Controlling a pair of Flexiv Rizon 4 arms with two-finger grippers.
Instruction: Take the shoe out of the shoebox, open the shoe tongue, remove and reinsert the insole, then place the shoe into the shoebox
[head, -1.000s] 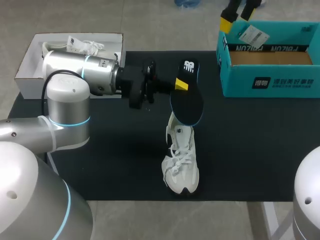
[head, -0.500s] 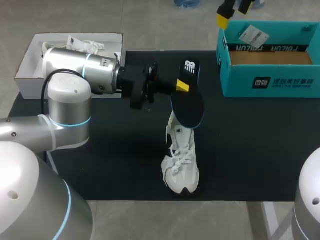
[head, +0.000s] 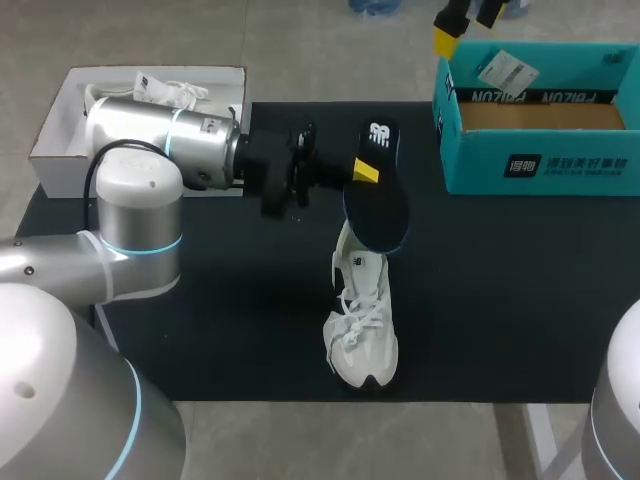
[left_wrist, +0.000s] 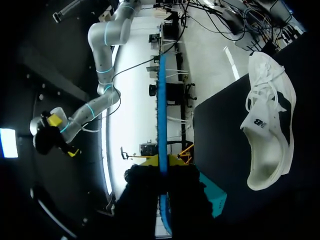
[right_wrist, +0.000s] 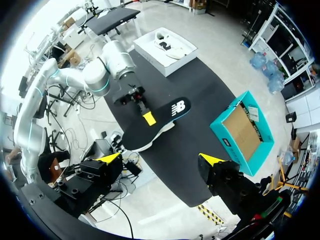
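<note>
My left gripper (head: 362, 170) is shut on the edge of a dark insole (head: 376, 200) with a blue rim, holding it in the air above the heel of the white shoe (head: 362, 315). The shoe lies on the black mat, toe toward the near edge. In the left wrist view the insole (left_wrist: 162, 115) shows edge-on as a blue line between my left gripper's (left_wrist: 162, 172) fingers, with the shoe (left_wrist: 267, 130) beside it. My right gripper (right_wrist: 160, 159) is open and empty, high above the table; it hangs beyond the teal shoebox (head: 540, 135), whose inside shows only bare cardboard.
A white box (head: 60, 130) holding a second white shoe (head: 165, 93) sits at the far left, partly behind my left arm (head: 165, 150). The black mat (head: 500, 300) covers the table, with bare stretches to the shoe's left and right.
My left gripper has kept the insole in the same place. My right gripper has drifted a little farther up and away over the shoebox's far corner.
</note>
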